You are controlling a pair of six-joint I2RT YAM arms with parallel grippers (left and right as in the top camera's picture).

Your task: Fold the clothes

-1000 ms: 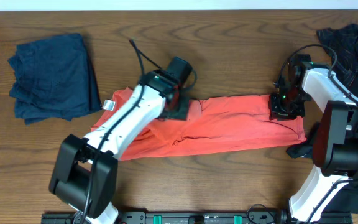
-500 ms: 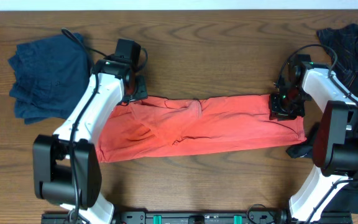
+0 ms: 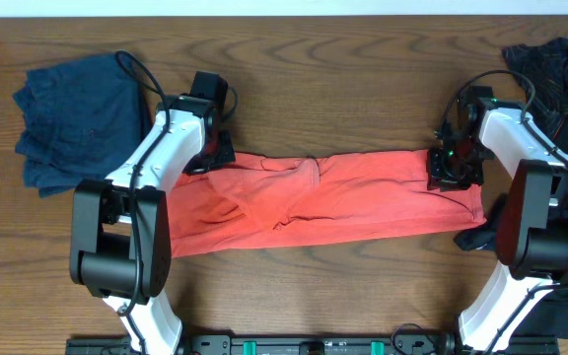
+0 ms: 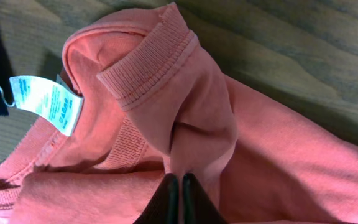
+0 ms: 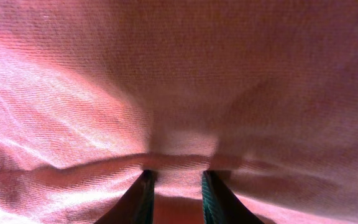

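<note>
The coral-red shirt [image 3: 363, 197] lies stretched in a long band across the middle of the table. My left gripper [image 3: 210, 158] sits at its upper left corner by the collar. In the left wrist view the jaws [image 4: 180, 182] are shut, with a peak of shirt fabric [image 4: 278, 155] gathered up at their tips, next to the ribbed collar [image 4: 148, 68] and a white label [image 4: 48, 102]. My right gripper [image 3: 452, 170] is at the shirt's right end. Its fingers [image 5: 178, 177] are part open over a raised fold of the shirt [image 5: 179, 74], which fills the right wrist view.
A folded navy-blue garment [image 3: 82, 118] lies at the far left, close to the left arm. Black clothes [image 3: 560, 79] are heaped at the right edge behind the right arm. Bare wooden table [image 3: 343, 89] shows beyond the shirt.
The left arm swung from the shirt's middle to its upper left corner by the collar, and its jaws closed there. The shirt's left part has spread flatter. The right arm has not moved.
</note>
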